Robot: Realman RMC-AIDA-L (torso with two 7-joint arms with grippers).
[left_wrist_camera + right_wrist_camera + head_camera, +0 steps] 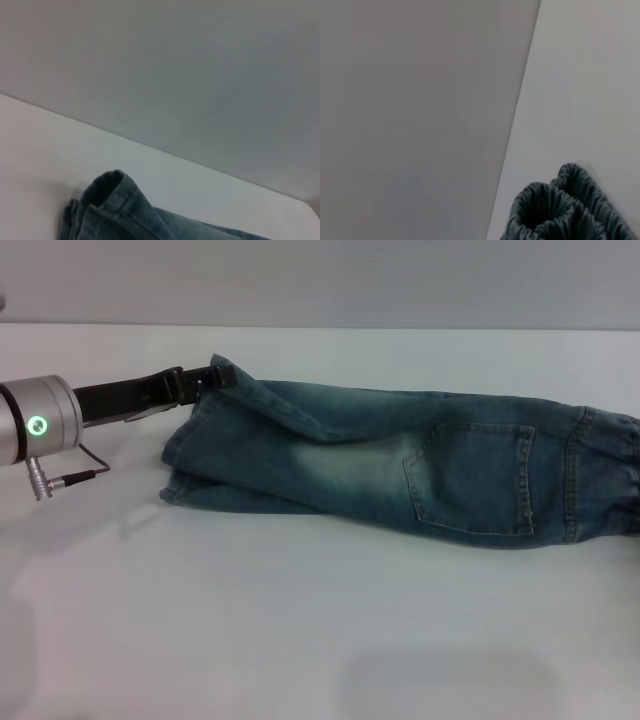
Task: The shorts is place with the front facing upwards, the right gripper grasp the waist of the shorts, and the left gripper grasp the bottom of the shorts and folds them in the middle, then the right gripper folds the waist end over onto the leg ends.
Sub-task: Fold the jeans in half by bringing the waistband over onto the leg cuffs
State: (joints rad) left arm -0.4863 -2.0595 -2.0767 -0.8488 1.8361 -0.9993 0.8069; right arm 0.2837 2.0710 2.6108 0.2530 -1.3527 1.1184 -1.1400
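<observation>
The blue denim shorts (400, 460) lie folded lengthwise across the white table, a back pocket (475, 480) facing up. Their leg ends point to the left and the gathered elastic waist (612, 470) reaches the right edge of the head view. My left gripper (210, 377) comes in from the left at the far corner of the leg hem and is shut on that corner, which stands slightly raised. The left wrist view shows the same hem (107, 192) close up. In the right wrist view the bunched waist (560, 205) sits close. My right gripper itself shows in no view.
The white table (300, 620) stretches wide in front of the shorts. A grey wall (320, 280) closes off its far edge. My left arm's silver wrist with a green light (38, 425) and a dangling cable plug (60, 478) hover at the left.
</observation>
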